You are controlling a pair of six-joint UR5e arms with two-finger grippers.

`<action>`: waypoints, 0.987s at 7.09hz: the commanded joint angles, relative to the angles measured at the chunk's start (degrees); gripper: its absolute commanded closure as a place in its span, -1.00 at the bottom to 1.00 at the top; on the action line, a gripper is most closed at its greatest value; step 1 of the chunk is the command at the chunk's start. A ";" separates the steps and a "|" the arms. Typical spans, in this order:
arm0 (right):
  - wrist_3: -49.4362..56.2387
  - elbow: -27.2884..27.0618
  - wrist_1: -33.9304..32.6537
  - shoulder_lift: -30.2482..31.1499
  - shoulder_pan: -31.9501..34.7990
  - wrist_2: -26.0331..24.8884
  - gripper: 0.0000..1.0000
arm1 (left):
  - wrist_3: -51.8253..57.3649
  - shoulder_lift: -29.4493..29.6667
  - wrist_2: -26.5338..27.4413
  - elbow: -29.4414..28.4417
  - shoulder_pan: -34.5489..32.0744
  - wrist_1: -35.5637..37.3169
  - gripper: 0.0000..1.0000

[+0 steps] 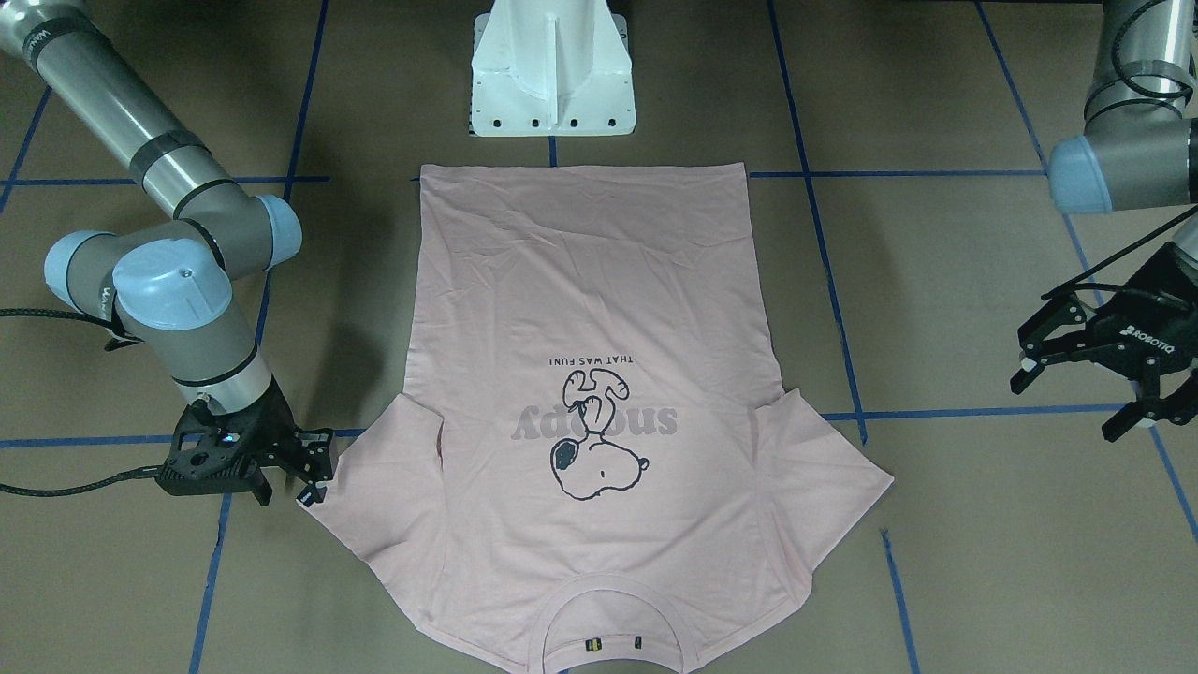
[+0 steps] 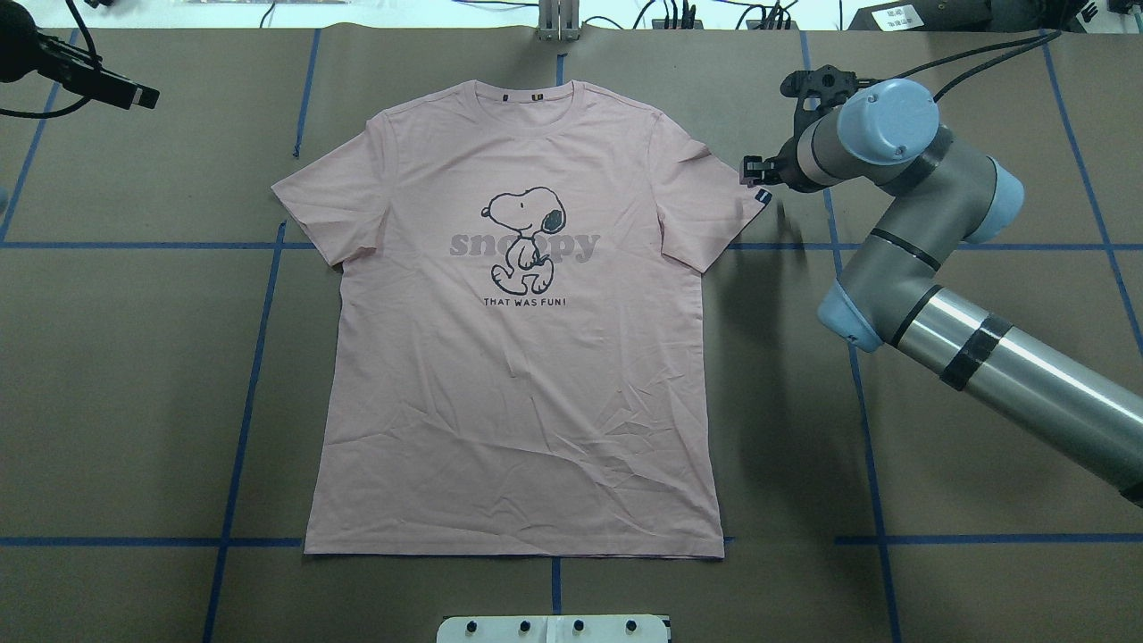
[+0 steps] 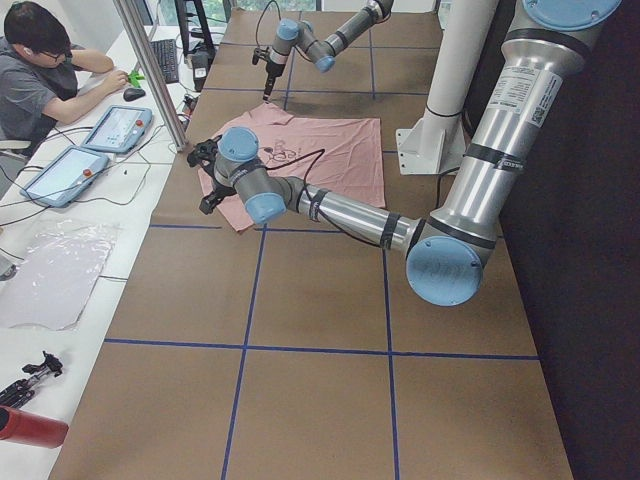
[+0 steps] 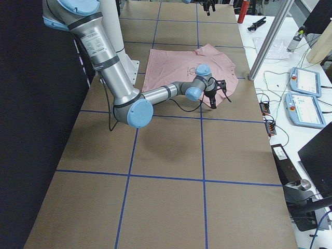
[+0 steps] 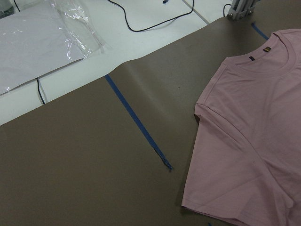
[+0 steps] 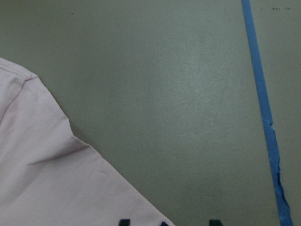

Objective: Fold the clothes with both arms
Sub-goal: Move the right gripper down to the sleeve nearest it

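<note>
Found shirt (image 2: 518, 384) flat on table (image 2: 134, 357), print up, collar away from base (image 1: 552, 75). Saw right gripper (image 1: 304, 468) parted, low at one sleeve tip; left gripper (image 1: 1070, 402) parted too, aloft, well off the other sleeve.

You find the pale pink T-shirt (image 2: 518, 357) lying flat at the centre of the overhead view, Snoopy print up, collar toward the top edge and both sleeves spread. The right arm (image 2: 938, 295) enters from the lower right. The right gripper (image 2: 755, 177) sits at the right-hand sleeve tip, jaws apart. In the front-facing view, the left gripper (image 1: 1072, 402) hangs at the right edge, jaws apart, well clear of the shirt.
</note>
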State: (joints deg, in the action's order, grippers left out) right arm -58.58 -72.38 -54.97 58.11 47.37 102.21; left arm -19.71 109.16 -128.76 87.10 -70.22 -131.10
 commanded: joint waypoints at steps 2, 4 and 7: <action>-0.22 2.15 -0.05 -1.16 -1.05 -0.87 -0.16 | 0.11 0.00 0.00 0.00 0.00 -0.12 -1.00; -0.22 2.24 -0.05 -1.07 -1.93 -0.87 -0.11 | 0.11 0.00 0.00 0.00 0.00 -0.12 -1.00; -0.57 2.16 -0.14 -1.16 -1.67 -0.87 1.00 | 0.20 0.00 0.00 0.00 0.00 -0.12 -1.00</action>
State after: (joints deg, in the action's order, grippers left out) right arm -59.00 -70.18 -55.04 57.07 45.55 101.34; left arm -19.52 109.16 -128.76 87.13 -70.22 -131.22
